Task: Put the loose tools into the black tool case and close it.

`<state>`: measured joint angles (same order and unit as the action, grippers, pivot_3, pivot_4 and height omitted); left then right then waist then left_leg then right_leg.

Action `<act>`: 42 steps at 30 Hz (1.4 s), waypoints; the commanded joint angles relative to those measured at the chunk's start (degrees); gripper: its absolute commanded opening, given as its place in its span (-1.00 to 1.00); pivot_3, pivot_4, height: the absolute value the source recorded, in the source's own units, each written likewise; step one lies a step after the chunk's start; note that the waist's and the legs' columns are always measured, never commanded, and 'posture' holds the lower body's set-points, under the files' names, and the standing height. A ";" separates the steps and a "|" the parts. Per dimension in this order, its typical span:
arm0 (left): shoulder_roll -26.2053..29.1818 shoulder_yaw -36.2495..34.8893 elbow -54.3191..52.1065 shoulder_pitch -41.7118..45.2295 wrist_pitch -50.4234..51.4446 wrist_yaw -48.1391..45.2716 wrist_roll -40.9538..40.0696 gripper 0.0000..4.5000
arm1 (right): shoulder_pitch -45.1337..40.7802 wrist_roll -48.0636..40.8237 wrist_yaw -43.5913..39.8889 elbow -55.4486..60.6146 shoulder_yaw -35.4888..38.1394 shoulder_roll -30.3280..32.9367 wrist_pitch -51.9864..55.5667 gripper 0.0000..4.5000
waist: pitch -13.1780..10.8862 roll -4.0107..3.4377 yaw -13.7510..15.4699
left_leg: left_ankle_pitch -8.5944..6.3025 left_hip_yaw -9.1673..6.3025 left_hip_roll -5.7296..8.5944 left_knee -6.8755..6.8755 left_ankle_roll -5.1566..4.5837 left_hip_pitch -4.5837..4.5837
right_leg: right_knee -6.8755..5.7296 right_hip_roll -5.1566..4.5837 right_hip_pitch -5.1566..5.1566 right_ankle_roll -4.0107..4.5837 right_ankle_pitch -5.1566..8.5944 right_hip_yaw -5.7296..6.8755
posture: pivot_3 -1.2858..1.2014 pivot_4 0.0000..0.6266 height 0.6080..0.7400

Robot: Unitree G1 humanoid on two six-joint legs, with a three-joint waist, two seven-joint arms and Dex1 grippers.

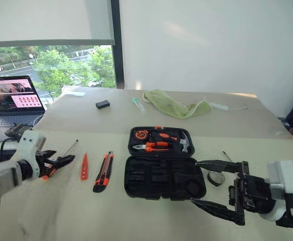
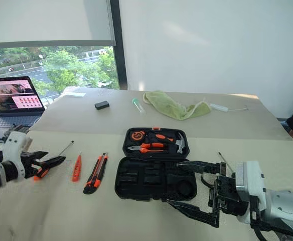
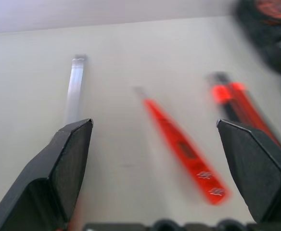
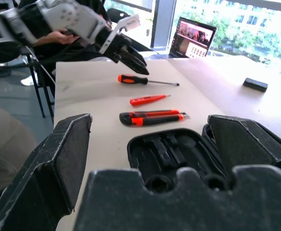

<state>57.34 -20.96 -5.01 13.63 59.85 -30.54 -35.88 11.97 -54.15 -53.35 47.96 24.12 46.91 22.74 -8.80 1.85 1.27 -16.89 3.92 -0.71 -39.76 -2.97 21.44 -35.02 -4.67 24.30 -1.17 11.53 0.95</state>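
Note:
The black tool case lies open at the table's middle, its moulded slots bare, while pliers and a hammer sit in its far half. Left of it lie an orange-and-black utility knife and a small orange tester pen. Further left is a screwdriver with an orange-and-black handle. My left gripper hovers open over that screwdriver's handle, holding nothing. My right gripper stands open and empty at the case's right end, fingers pointing left. A thin metal shaft shows just behind the right gripper.
An open laptop sits at the table's far left edge. A small black block, a small tube, a green cloth and a white stick lie along the back. A small dark ring rests right of the case.

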 commanded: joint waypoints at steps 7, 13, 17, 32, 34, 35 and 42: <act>3.87 15.20 11.09 6.13 4.30 -4.44 9.03 0.59 | 5.77 -0.46 1.68 4.49 4.23 0.52 -0.35 1.00 | -0.05 0.10 -0.49 | -0.03 0.06 -0.03 -0.02 0.02 0.10 | -0.02 -0.01 0.08 -0.01 0.02 -0.05 | 0.03 -0.52 1.00; 1.76 11.88 12.48 5.62 0.83 -5.17 9.80 -0.35 | 9.18 -0.14 2.79 5.86 5.89 -0.30 -0.65 1.00 | -0.05 0.10 -0.47 | -0.03 0.06 -0.04 -0.01 0.04 -0.04 | -0.12 -0.25 0.05 0.03 0.04 -0.09 | 0.03 -0.52 1.00; -1.86 5.50 8.84 9.64 -1.62 -11.02 2.60 -0.64 | 11.86 1.84 4.10 5.90 6.31 -2.07 -1.40 1.00 | -0.06 0.14 0.02 | -0.03 0.04 -0.03 -0.05 0.03 -0.03 | -0.14 -0.56 0.05 0.03 0.04 -0.04 | 0.03 -0.52 1.00; -14.39 47.83 8.77 41.25 -17.08 -40.07 17.90 -0.64 | 39.65 8.25 2.51 9.27 21.80 -16.53 -7.61 1.00 | 0.29 -0.11 0.14 | -0.22 -0.18 0.74 -0.64 -0.53 0.54 | -0.12 -0.41 0.02 -0.41 0.19 -0.03 | 0.03 -0.52 1.00; -18.16 51.34 12.83 44.03 -18.40 -40.10 21.43 -0.64 | 43.06 8.26 1.38 9.33 23.76 -18.35 -9.03 1.00 | 0.30 -0.12 -0.23 | -0.24 -0.16 0.73 -0.65 -0.56 0.51 | -0.12 -0.41 0.02 -0.48 0.20 -0.09 | 0.03 -0.52 1.00; -19.30 52.51 13.93 44.79 -18.90 -40.59 22.62 -0.64 | 44.11 8.48 1.16 9.45 24.37 -19.03 -9.66 1.00 | 0.30 -0.12 -0.13 | -0.24 -0.18 0.73 -0.66 -0.59 0.52 | -0.13 -0.44 0.00 -0.52 0.22 -0.09 | 0.03 -0.52 1.00; -25.65 56.85 22.86 46.51 -25.96 -42.31 30.09 -0.64 | 48.30 8.21 2.53 11.97 24.71 -21.62 -12.95 1.00 | 0.30 -0.13 -0.50 | -0.31 -0.20 0.74 -0.67 -0.72 0.63 | -0.14 -0.50 0.14 -0.67 0.31 -0.15 | 0.03 -0.52 1.00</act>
<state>31.77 35.58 15.99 58.35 37.62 -72.19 -8.29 59.50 -45.23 -51.02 57.34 48.01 25.48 12.38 -8.51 1.72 0.77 -17.20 3.72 0.02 -40.43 -3.69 22.11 -35.16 -5.16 24.47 -1.84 11.84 0.81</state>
